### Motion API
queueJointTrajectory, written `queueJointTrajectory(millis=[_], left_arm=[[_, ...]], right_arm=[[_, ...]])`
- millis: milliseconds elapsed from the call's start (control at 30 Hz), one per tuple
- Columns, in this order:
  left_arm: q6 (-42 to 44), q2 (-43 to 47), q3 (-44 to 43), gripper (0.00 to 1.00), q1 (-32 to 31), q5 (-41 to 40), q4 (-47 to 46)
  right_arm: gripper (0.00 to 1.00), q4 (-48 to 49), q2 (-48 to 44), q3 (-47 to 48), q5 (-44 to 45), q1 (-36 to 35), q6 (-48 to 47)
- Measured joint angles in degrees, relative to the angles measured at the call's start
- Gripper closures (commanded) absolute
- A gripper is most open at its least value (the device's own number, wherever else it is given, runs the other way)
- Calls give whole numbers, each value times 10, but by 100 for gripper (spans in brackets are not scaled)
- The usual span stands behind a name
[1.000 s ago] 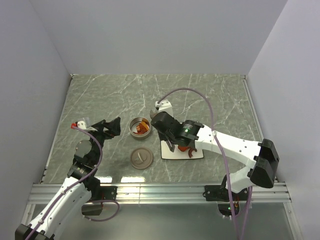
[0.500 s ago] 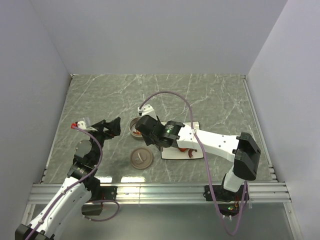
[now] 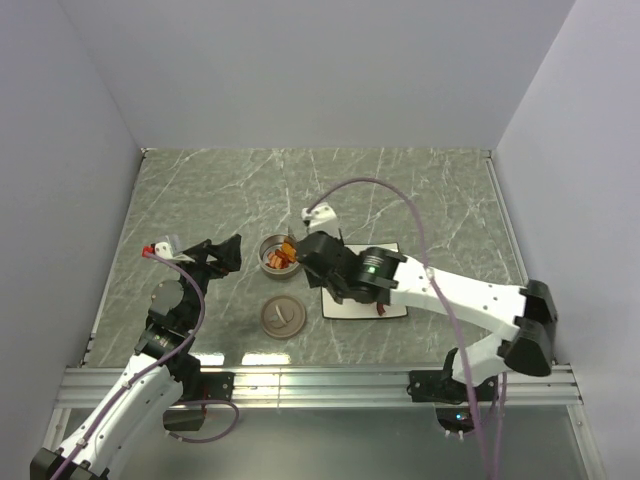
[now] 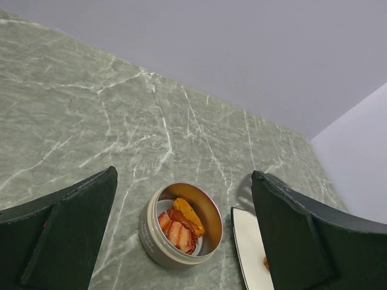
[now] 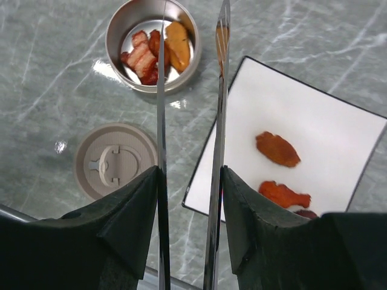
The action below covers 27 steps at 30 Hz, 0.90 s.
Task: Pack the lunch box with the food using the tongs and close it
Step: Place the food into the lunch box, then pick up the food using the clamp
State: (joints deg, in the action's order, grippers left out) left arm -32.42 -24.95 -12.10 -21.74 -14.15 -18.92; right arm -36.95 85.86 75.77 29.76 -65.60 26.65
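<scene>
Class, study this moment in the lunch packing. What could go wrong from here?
1. The tongs in the right gripper have thin arms, so a small food piece could slip out on the way from the plate.
2. Their tips hang near the lunch box rim and could knock it.

We get soft, even overhead light in all three views, so the table (image 3: 200, 190) is bright with only faint, fuzzy shadows. In the right wrist view the tongs (image 5: 219, 121) shine like mirrors, small white glare spots sit on the stone by the lunch box (image 5: 145, 86), and the plate (image 5: 314, 121) reads as flat white. The dark fingers (image 4: 60, 235) of the left gripper (image 4: 182, 175) look a bit soft up close, and the moving right arm and much of the right wrist view are blurred.
</scene>
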Motion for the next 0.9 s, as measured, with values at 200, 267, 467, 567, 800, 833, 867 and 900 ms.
queueJointTrajectory(millis=[200, 267, 467, 567, 800, 833, 867, 900], left_arm=[[0, 0, 0, 1, 0, 0, 0], [0, 0, 0, 0, 0, 0, 0], [0, 0, 0, 1, 0, 0, 0], [0, 0, 0, 0, 0, 0, 0], [0, 1, 0, 0, 0, 3, 1], [0, 1, 0, 1, 0, 3, 2], [0, 2, 0, 1, 0, 3, 2], [0, 2, 0, 1, 0, 4, 2]], right_arm=[[48, -34, -101, -80, 39, -17, 60], [48, -55, -122, -110, 47, -26, 86], [47, -130, -161, -186, 61, -48, 165], [46, -155, -177, -212, 64, -49, 191], [44, -163, -196, -243, 71, -49, 209], [44, -161, -196, -248, 70, -48, 208], [44, -158, -196, -252, 68, -46, 207], [44, -154, -196, -257, 67, -43, 204]])
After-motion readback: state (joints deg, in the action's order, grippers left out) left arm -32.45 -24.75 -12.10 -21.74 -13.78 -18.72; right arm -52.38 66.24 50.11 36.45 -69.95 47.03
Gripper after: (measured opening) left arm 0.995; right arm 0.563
